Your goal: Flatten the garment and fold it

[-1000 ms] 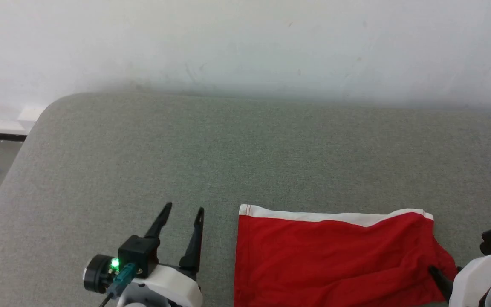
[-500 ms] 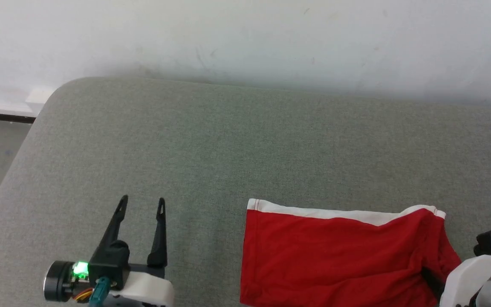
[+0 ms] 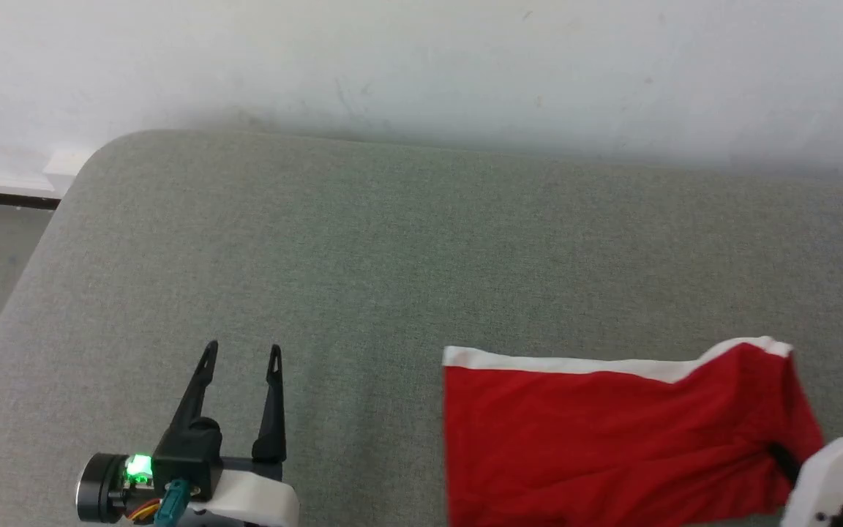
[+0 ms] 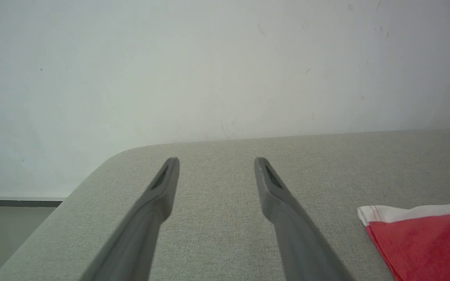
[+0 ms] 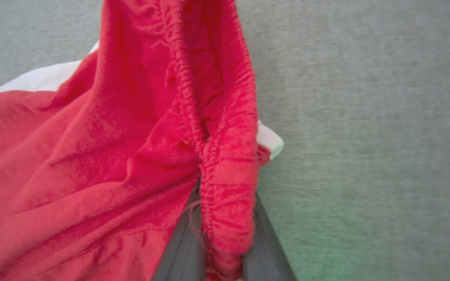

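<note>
The garment (image 3: 597,439) is bright red with a white band. The cushion (image 3: 392,256) is plain grey-green; the wall (image 3: 421,58) white.

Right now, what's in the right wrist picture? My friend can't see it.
The right hand pinches a scrunched edge of the red shorts, which spread leftward over a grey fabric surface. A white band peeks out behind the red.

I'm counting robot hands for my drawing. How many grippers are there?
2. The left gripper, at lower left in the head view, is open over the grey cushion. The right gripper, at lower right, is shut on the red shorts at their edge.
</note>
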Motion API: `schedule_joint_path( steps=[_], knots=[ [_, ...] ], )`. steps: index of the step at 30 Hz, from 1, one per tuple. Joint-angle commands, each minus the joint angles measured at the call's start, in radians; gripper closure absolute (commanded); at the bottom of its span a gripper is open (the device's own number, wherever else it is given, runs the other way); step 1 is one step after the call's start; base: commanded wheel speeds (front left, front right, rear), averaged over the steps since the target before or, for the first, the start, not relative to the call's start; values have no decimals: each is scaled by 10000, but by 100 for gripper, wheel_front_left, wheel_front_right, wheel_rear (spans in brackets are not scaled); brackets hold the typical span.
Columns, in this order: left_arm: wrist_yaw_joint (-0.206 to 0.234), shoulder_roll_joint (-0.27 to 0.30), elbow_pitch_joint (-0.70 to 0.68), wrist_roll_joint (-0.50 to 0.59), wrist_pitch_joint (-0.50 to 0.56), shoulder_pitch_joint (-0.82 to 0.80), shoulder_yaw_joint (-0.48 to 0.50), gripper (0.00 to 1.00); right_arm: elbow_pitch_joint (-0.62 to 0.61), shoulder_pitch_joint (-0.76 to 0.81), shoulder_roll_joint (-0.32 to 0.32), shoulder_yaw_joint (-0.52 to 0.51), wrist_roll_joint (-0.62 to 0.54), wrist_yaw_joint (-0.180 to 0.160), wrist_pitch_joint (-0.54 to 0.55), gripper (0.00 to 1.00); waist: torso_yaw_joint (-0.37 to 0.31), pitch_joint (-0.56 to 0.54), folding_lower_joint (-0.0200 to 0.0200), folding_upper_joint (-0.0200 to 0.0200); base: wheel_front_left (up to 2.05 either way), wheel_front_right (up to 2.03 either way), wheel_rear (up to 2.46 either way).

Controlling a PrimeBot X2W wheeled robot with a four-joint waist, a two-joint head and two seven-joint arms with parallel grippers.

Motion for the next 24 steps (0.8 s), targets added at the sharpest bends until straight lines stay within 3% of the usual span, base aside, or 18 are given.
schedule_joint_path(
  steps=[1, 8, 13, 19, 24],
  knots=[
    [-178, -102, 61, 79, -47, 189, 138, 0, 232, -95, -355, -339, -306, -34, -150, 100, -5, -38, -1, -1, 0, 0, 0],
    [-583, -387, 264, 144, -47, 254, 433, 0, -16, -66, -643, -299, -248, -34, -156, 100, -16, -252, -1, -1, 0, 0, 0],
    [-831, -590, 386, 245, -47, 377, 664, 0, -1216, 325, -654, 555, 75, -34, 143, 100, -56, -546, -1, -1, 0, 0, 0],
    [-1089, -770, 407, 379, -47, 520, 911, 0, -2727, 774, -248, 1371, 548, -34, 902, 100, 11, -868, -1, -1, 0, 0, 0],
    [-1294, -913, 383, 469, -47, 598, 1077, 0, -3237, 765, 386, 1972, 929, -34, 1407, 100, 170, -967, -1, -1, 0, 0, 0]
  ],
)
